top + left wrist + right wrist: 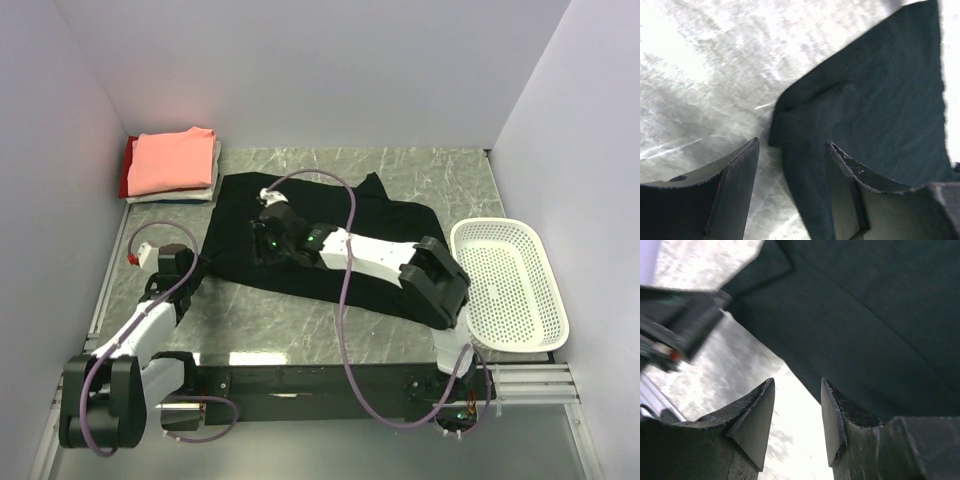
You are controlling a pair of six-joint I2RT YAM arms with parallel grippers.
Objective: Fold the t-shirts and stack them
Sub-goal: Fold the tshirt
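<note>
A large black t-shirt (340,235) lies spread across the middle of the table. At the back left is a stack of folded t-shirts: a salmon-pink one (172,160) on top, a white one (210,185) under it and a red one (127,170) at the left edge. My left gripper (190,265) is open at the black t-shirt's left corner. In the left wrist view that corner (865,100) lies on the table between the spread fingers of the left gripper (791,142), ungripped. My right gripper (262,250) hangs open over the shirt's left part. In the right wrist view bare table shows between the fingers of the right gripper (797,380), and the shirt's edge (850,330) runs by the right finger.
A white mesh basket (510,285) stands at the right edge of the table. The right arm (380,258) stretches across the black shirt. Grey walls close in the table at the left, back and right. The left gripper (680,335) shows at the upper left of the right wrist view.
</note>
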